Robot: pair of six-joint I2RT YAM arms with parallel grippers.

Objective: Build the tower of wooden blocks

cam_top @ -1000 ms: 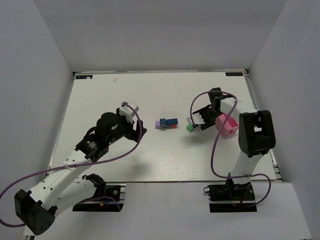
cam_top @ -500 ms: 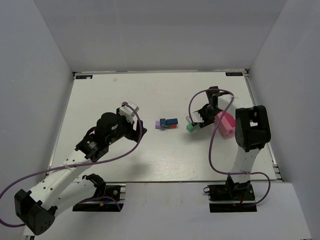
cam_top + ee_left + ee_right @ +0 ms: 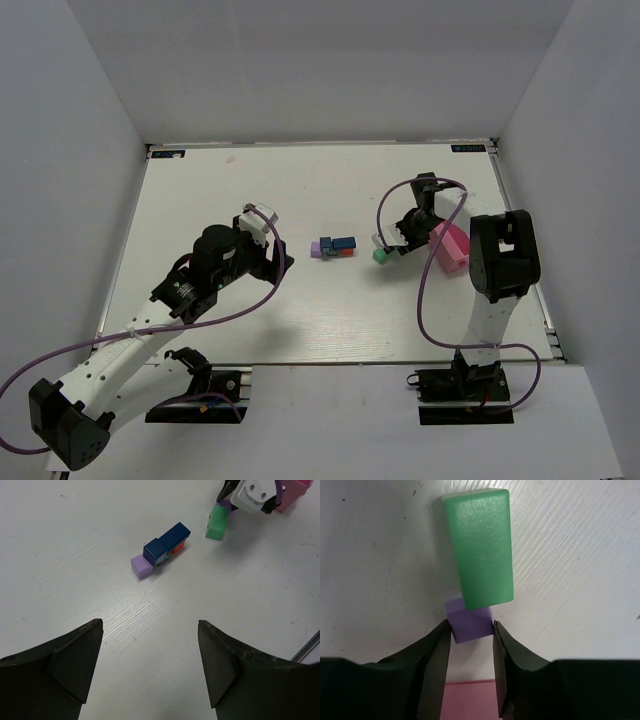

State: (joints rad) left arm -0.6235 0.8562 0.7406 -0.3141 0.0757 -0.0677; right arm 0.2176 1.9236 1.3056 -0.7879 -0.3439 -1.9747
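A robotics lab test cell: a bare white table (image 3: pixel 200 200) boxed in by plain pale walls (image 3: pixel 320 70) on three sides, a left arm (image 3: pixel 130 350) and a right arm (image 3: pixel 490 320) bolted at its near edge on black base plates (image 3: pixel 200 395), trailing looped purple cables (image 3: pixel 421 300).

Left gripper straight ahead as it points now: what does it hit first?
Likely the purple cube at the near end of the block row, roughly ahead of the left gripper. Depth is unclear; it may touch the table first.
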